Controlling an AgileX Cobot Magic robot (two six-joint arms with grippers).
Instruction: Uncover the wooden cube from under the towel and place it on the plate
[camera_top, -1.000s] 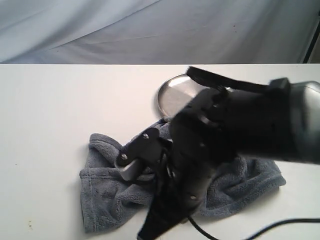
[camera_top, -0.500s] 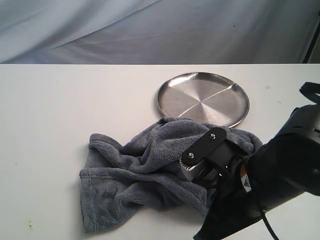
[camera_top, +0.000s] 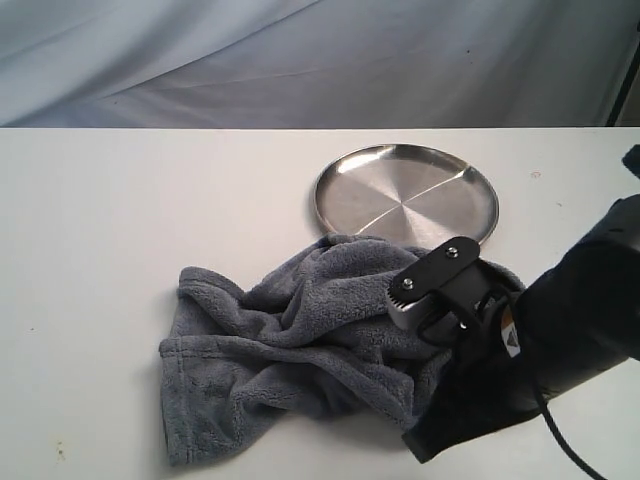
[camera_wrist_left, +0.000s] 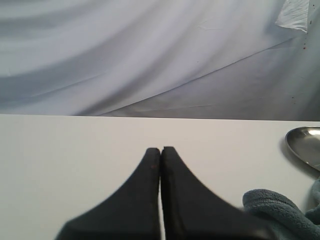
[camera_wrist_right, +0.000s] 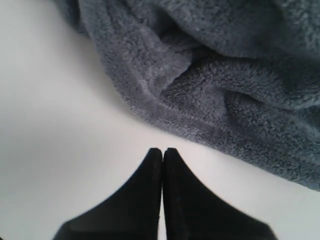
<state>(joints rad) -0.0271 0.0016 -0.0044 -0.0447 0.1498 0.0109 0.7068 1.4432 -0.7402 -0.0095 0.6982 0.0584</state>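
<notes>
The dark grey-blue towel (camera_top: 290, 345) lies bunched on the white table, its far edge touching the shiny steel plate (camera_top: 405, 195), which holds nothing. The wooden cube is hidden in every view. My right arm (camera_top: 530, 360) hangs over the towel's right end. In its wrist view the right gripper (camera_wrist_right: 162, 150) is shut on nothing, above bare table just short of the towel's folded edge (camera_wrist_right: 210, 105). My left gripper (camera_wrist_left: 160, 149) is shut and empty over bare table. A towel corner (camera_wrist_left: 280, 210) and the plate's rim (camera_wrist_left: 305, 145) show off to one side of it.
A white table (camera_top: 120, 220) carries everything, and a pale cloth backdrop (camera_top: 300, 60) hangs behind it. A black cable (camera_top: 570, 450) trails from the right arm near the table's front right. The left arm is out of the exterior view.
My right arm has swung from across the towel's middle toward the right and front. The plate and most of the towel now show. The towel itself looks unmoved.
</notes>
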